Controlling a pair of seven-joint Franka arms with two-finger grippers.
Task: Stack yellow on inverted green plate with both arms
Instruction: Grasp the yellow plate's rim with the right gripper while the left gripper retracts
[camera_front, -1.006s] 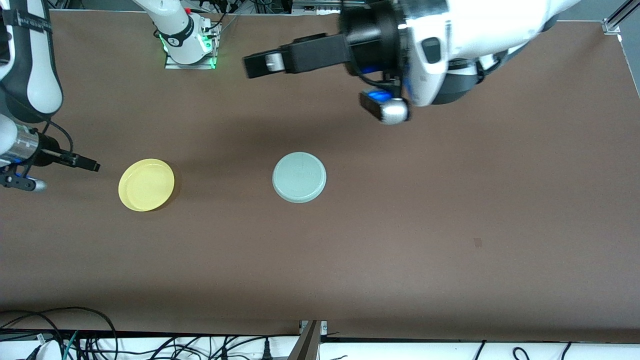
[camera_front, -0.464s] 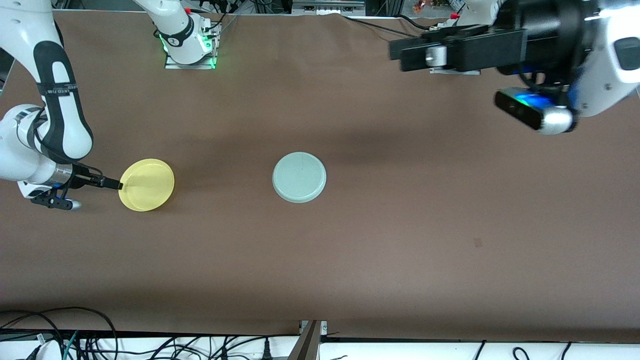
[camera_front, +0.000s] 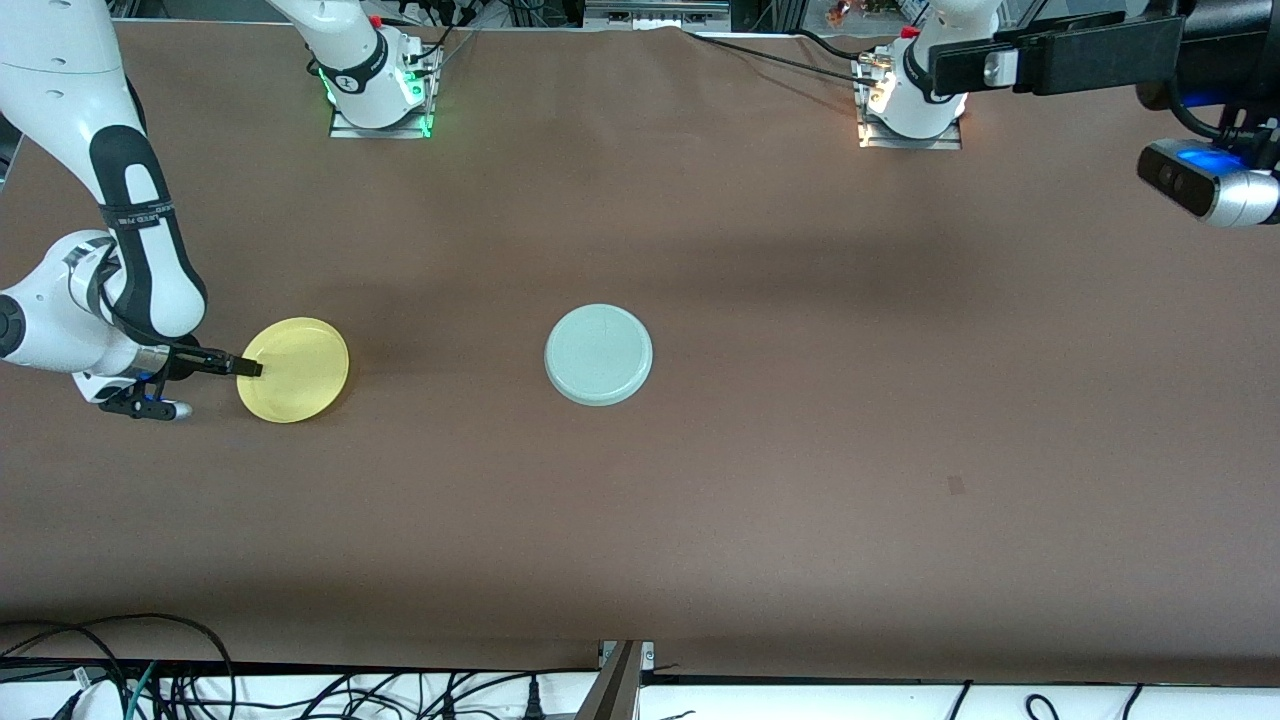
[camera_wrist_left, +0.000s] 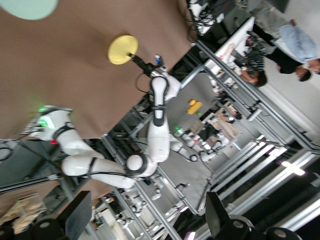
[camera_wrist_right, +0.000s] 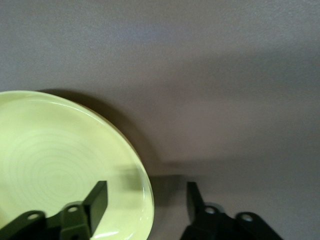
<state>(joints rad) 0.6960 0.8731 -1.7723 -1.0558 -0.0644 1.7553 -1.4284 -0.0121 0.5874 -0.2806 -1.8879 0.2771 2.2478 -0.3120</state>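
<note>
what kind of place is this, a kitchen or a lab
Most likely a robotics lab, not a kitchen: two arms are bolted to a brown table, loose cables run along its edge, and the left wrist view shows metal framing and people nearby.

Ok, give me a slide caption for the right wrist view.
Right tool open astride the yellow plate rim, one finger over the plate, one outside it.

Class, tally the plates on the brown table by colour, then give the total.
Round bright yellow plate: 1
Round pale mint-green plate: 1
Total: 2
</note>
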